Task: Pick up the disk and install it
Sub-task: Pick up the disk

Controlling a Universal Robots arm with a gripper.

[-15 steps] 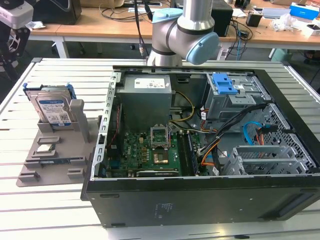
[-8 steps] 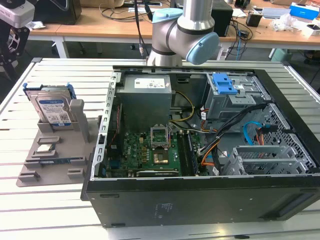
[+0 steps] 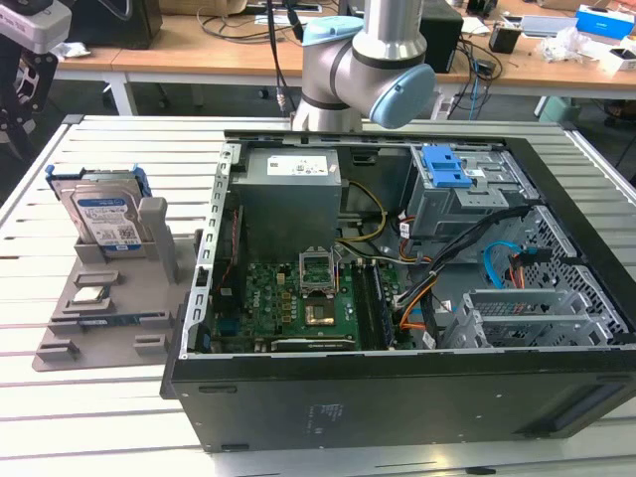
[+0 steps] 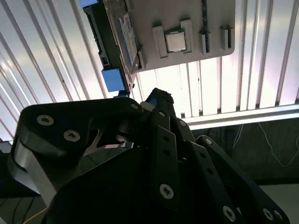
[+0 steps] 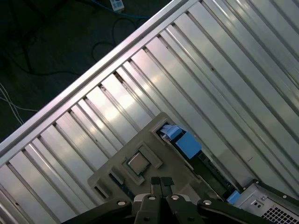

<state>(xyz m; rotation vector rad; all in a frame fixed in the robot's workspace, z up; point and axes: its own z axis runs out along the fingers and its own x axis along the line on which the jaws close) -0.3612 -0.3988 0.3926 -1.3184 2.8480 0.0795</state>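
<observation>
No step was complete: the disk (image 3: 103, 214) stood upright in the grey holder (image 3: 109, 338) on the table (image 3: 89, 417), at the exterior view's left of the open case (image 3: 397, 298). The hand (image 5: 161, 181) hung over the holder, clear of the disk, fingertips closed together on nothing. The arm (image 3: 363, 60) was cut off at the exterior view's top edge, and in the first wrist view the hand's links covered part of the holder.

1. I work in a robotics lab or workshop: my arm (image 3: 363, 70) stands at a slatted aluminium table (image 3: 99, 417).
2. An opened computer case (image 3: 397, 407) lies on it, its motherboard (image 3: 298, 303) bare.
3. Behind, wooden desks (image 3: 179, 60) carry cables (image 3: 234, 22) and boxes (image 3: 601, 20).
</observation>
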